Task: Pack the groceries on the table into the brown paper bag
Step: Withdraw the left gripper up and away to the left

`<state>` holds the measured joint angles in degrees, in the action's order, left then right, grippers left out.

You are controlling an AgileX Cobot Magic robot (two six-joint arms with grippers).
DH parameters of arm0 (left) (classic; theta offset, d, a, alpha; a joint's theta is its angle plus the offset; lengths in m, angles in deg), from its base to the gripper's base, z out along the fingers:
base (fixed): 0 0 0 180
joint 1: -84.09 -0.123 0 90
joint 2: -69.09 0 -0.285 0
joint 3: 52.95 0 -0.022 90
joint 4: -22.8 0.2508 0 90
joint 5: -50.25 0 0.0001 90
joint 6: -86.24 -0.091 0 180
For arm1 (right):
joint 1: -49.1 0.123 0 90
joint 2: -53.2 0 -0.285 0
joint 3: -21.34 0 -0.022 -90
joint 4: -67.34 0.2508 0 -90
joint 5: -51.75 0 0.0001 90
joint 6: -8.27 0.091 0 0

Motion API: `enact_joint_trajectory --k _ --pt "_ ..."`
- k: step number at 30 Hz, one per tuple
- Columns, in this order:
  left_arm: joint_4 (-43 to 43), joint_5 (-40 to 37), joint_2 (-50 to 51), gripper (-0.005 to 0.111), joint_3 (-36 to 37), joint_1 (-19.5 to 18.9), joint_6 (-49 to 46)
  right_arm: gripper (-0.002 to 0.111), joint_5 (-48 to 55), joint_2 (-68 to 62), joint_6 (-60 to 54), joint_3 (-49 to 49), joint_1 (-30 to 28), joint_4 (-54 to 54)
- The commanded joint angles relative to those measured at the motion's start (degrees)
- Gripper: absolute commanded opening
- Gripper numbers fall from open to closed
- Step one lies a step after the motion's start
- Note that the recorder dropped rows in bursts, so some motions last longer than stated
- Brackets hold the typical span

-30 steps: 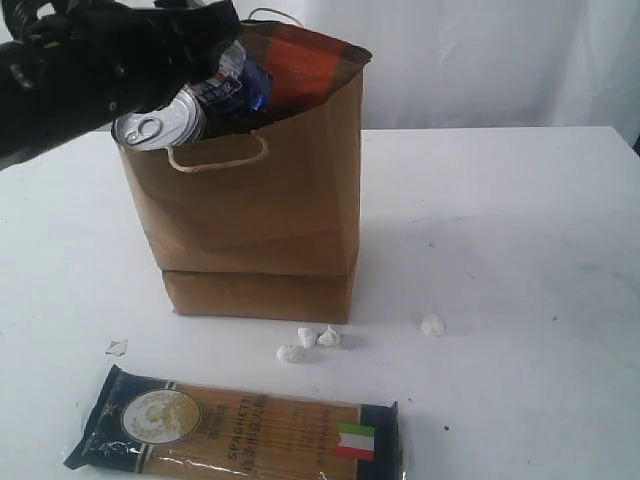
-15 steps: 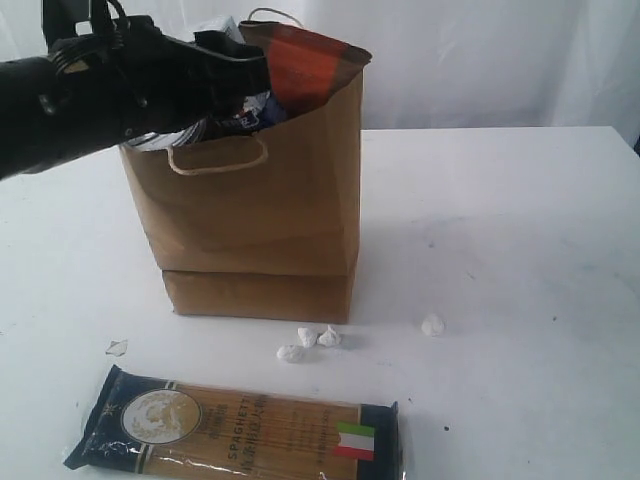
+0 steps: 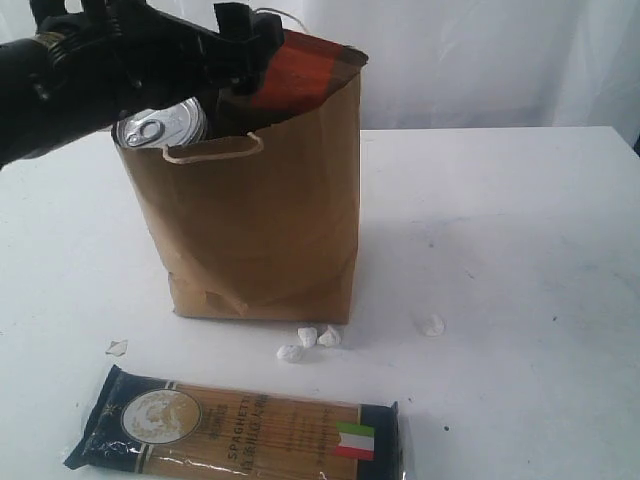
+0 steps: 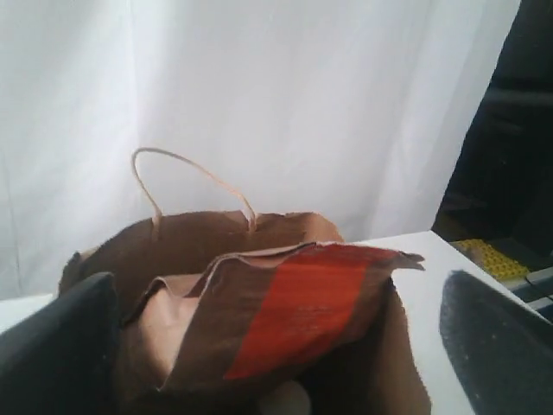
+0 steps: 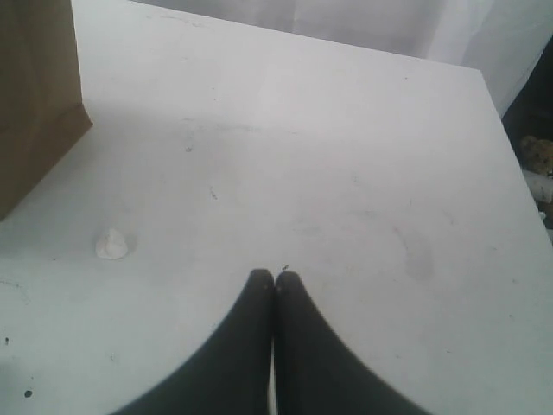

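The brown paper bag (image 3: 260, 210) stands upright on the table (image 3: 500, 220). My left gripper (image 3: 225, 60) hovers over its mouth, open, with nothing between its fingers (image 4: 60, 346). Just below it, the silver pull-tab lid of the dark jar (image 3: 160, 128) shows at the bag's near left rim. The orange-labelled brown pouch (image 3: 295, 75) sticks up out of the bag; in the left wrist view the pouch (image 4: 302, 311) lies between the spread fingers. The long spaghetti pack (image 3: 235, 425) lies flat in front of the bag. My right gripper (image 5: 275, 275) is shut and empty over bare table (image 5: 346, 173).
Small white crumpled bits lie by the bag's front corner (image 3: 305, 340), further right (image 3: 432, 324) and at the left (image 3: 117, 347). The bag's side (image 5: 34, 95) shows in the right wrist view. A white curtain hangs behind the table.
My left gripper has opened over the bag's mouth and let go of the blue-wrapped item, which is now down in the bag. The bag's lower fold has flattened out.
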<state>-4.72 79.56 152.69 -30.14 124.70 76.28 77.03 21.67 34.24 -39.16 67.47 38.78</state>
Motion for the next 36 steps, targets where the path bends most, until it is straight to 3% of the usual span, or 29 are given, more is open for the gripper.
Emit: enact_joint_trajectory --k 1,7,9,10,11,13,15,19,23,27,31,36 --pt "-2.4 2.9 -3.6 0.098 -0.3 -0.2 -14.7 0.000 0.0 0.1 0.2 -0.2 -0.2 0.0" --pt "-21.5 6.6 -8.0 0.097 -0.3 -0.2 -50.0 0.000 0.0 0.1 -0.2 -0.2 -0.2 0.0" --pt "-31.4 13.4 -8.4 0.090 -0.3 -0.2 -62.6 0.000 -0.2 0.1 -0.2 -0.2 -0.2 0.0" --pt "-38.7 21.3 -8.4 0.078 -0.3 -0.2 -72.2 0.000 -0.2 0.1 0.0 -0.2 -0.2 0.2" --pt "-41.3 25.2 -8.4 0.071 -0.3 -0.4 -74.4 0.000 -0.2 0.1 0.0 -0.2 -0.2 0.2" --pt "-46.3 29.6 -8.4 0.051 -0.3 -2.0 -77.5 0.000 -0.8 0.1 0.0 -0.2 -0.2 0.3" --pt "-47.6 28.9 -8.4 0.033 -0.3 -4.7 -79.4 0.000 -1.4 0.1 0.0 -0.2 -0.2 0.5" --pt "-43.9 13.8 -8.4 0.000 -0.3 -14.3 -79.7 0.000 -1.6 0.1 0.1 -0.2 -0.2 0.7" --pt "-38.4 -7.1 -7.1 0.000 -0.3 -25.4 -78.3 0.000 -1.6 0.1 0.1 -0.2 -0.2 0.7" --pt "-39.0 -26.5 -5.2 0.000 -0.3 -37.0 -77.8 0.000 -1.6 0.1 0.2 -0.2 -0.2 0.7" --pt "-46.3 -40.6 -4.5 0.000 -0.3 -46.5 -65.0 0.000 -2.0 0.1 0.2 -0.2 -0.2 0.7" --pt "-50.1 -53.3 -4.5 0.000 -0.3 -53.1 -46.9 0.000 -3.2 0.1 0.2 -0.2 -0.2 0.7"
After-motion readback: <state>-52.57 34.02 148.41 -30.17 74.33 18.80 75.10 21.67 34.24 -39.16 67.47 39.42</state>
